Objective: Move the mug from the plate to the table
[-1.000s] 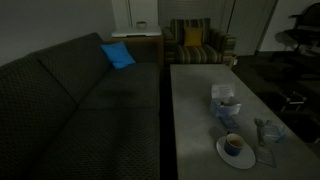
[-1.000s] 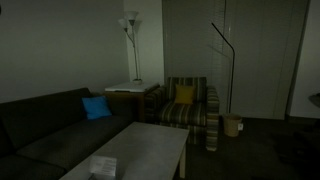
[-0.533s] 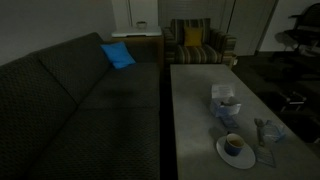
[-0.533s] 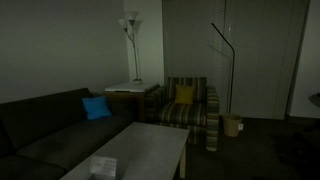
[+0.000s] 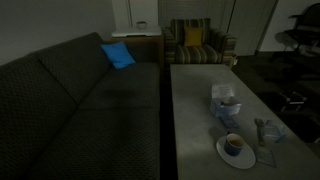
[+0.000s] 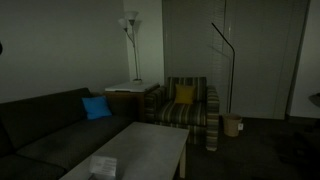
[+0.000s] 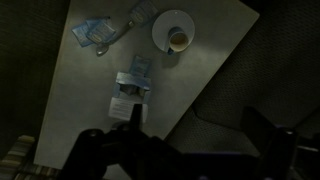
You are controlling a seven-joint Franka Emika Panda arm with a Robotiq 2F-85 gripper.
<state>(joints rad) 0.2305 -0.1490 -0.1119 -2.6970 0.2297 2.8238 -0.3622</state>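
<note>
In my wrist view the gripper (image 7: 128, 140) is only a dark mass at the lower edge, well above the long grey bench (image 7: 90, 90). Its jaws stand fully apart. The small dark-blue mug with the tan inside (image 7: 179, 39) sits on the round white plate (image 7: 165, 20), well beyond the gripper, toward the top of that view. 1 white-and-blue box (image 7: 131, 84) stands between gripper and plate. In an exterior view the mug (image 5: 234, 145) rests on the plate (image 5: 222, 153) near the bench's close end.
</note>
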